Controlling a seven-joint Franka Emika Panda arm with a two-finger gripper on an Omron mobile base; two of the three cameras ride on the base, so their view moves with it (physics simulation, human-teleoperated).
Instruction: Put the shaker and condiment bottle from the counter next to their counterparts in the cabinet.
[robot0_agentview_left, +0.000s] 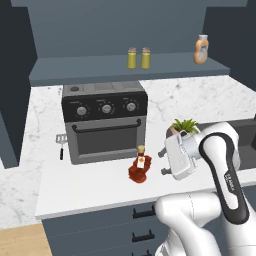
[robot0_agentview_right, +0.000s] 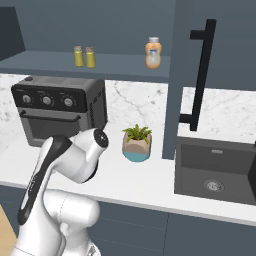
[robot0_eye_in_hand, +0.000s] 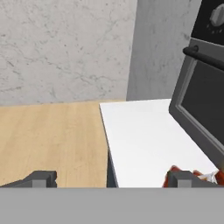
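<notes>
The dark red-brown condiment bottle lies on its side on the white counter, in front of the toaster oven's right corner. My gripper hovers just right of it, pointing at it, with the jaws wide open and nothing between them. In the hand view the gripper is spread wide. A bit of the red bottle peeks out beside the right fingertip. Two yellow-green shakers stand side by side on the cabinet shelf. Their caps are too small to tell apart. The orange bottle stands further right on the shelf.
A black toaster oven sits at the back of the counter, with a small spatula to its left. A potted plant stands right of the arm, with a dark sink beyond it. A cabinet door with a black handle hangs there.
</notes>
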